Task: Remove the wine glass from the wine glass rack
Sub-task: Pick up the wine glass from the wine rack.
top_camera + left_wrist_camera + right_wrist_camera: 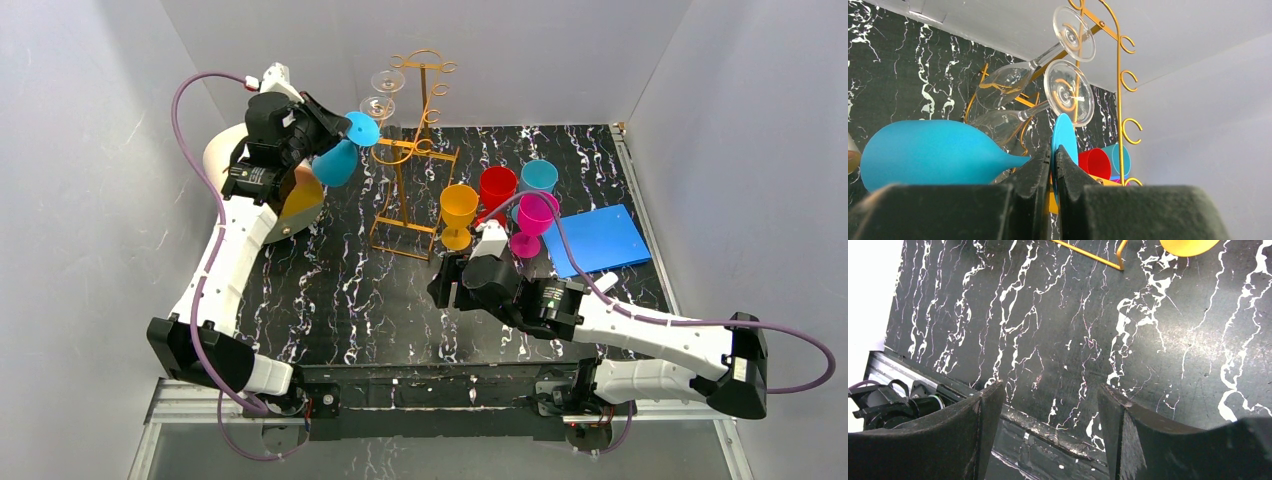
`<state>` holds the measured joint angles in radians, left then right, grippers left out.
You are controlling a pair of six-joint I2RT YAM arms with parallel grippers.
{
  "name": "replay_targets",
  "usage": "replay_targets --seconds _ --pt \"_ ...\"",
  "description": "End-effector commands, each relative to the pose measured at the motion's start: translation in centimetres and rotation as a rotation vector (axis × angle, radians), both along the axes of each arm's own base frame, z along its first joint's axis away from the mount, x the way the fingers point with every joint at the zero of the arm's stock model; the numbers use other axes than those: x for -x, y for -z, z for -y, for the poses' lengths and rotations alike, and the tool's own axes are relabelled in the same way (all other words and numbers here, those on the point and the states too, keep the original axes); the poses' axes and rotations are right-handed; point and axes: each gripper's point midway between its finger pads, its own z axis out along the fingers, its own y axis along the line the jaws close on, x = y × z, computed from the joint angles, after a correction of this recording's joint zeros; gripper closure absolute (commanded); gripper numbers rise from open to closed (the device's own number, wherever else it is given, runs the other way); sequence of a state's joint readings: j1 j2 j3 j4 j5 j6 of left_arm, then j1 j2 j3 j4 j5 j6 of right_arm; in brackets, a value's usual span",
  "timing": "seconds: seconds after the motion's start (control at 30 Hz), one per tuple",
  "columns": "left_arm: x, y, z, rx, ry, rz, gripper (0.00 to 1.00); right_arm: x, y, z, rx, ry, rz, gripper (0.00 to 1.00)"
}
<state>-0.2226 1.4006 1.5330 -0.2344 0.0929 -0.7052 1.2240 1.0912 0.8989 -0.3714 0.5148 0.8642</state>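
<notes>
**Left claw clamped on blue glass, beside rack**

Nearest the lens: the left gripper (1053,150), black fingers together, pinching the stem of the blue wine glass (933,157) right at its foot disc. The glass lies sideways in the air, just left of the wine glass rack (1119,75). Its bowl is matte, opaque and teardrop-shaped.

Rack: thin golden wire, curled hooks. Two clear glasses (1003,85) hang tilted on it.

Foot-to-wire contact: cannot tell. Stem mostly hidden by the fingers.

The right gripper (1048,395): jaws apart, over the black marbled table (1048,315).
</notes>
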Motion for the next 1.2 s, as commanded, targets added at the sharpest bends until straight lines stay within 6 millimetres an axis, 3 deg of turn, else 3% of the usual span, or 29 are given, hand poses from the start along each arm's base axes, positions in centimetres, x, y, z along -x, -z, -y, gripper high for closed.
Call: replay_targets --seconds 0.0,0.6,0.77,0.97,1.17 --pt "1.2 -2.4 -0.8 0.011 -0.017 0.059 1.00 -0.8 -2.6 0.4 -0.042 0.055 0.029 0.23" --pt "3.4 -4.5 -3.6 -0.043 -0.125 0.125 1.00 -1.5 -2.2 0.0 0.009 0.079 0.029 0.22" --pt "5.3 -5.2 -4.6 -0.077 -0.145 0.151 1.00 -1.7 -2.6 -0.3 -0.009 0.077 0.038 0.22" --pt "8.5 -6.8 -4.4 -0.117 -0.080 0.171 1.00 -2.0 -3.5 -0.5 -0.033 0.080 0.064 0.21" --pt "11.9 -4.4 -3.6 -0.136 0.023 0.129 1.00 -2.3 -5.5 -0.3 -0.083 0.076 0.105 0.19"
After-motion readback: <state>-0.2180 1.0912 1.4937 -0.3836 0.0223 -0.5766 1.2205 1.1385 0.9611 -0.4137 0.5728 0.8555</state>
